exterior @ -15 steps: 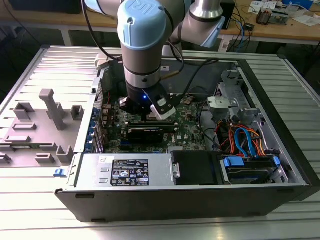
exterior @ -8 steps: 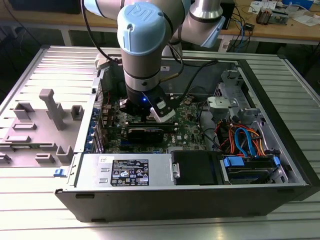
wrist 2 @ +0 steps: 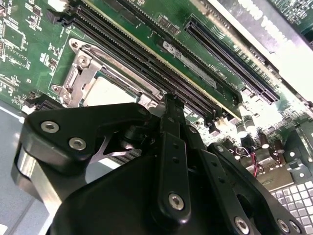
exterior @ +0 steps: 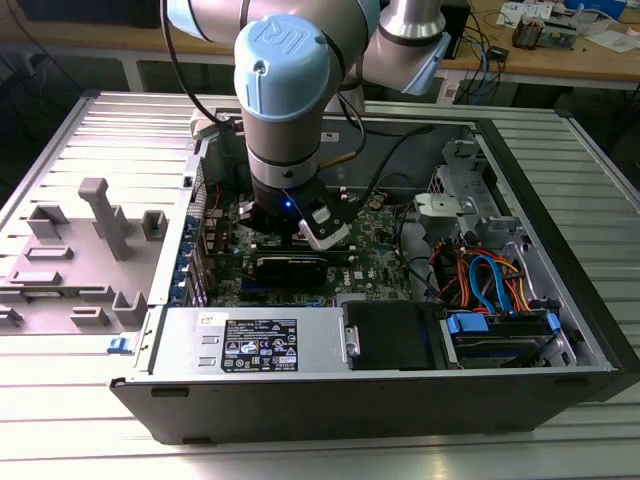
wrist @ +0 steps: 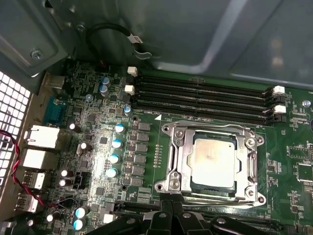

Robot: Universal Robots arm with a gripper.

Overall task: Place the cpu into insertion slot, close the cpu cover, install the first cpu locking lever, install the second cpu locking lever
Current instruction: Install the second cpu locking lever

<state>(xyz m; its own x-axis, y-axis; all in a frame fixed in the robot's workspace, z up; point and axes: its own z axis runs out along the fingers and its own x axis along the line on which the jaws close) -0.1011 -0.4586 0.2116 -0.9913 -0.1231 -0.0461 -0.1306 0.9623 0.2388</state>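
Note:
The cpu (wrist: 213, 159), a dull grey square chip, sits in the insertion slot (wrist: 210, 128) on the green board. The silvery cpu cover (wrist: 182, 155) lies flat around it, and the chip shows through its window. My gripper (wrist: 171, 211) hovers just off one edge of the socket, its black fingers drawn together with nothing between them. In the second wrist view the gripper (wrist 2: 168, 100) hangs close above the board beside the cpu (wrist 2: 105, 93) and cover (wrist 2: 80, 73). In the exterior view the gripper (exterior: 300, 238) reaches down into the open computer case.
Long black memory slots (wrist: 200, 95) run along the socket's far side. A memory module stands in a slot just in front of the wrist. A power supply (exterior: 255, 340), coloured cables (exterior: 490, 280) and case walls crowd the space. Grey fixtures (exterior: 100, 215) stand at the exterior view's left.

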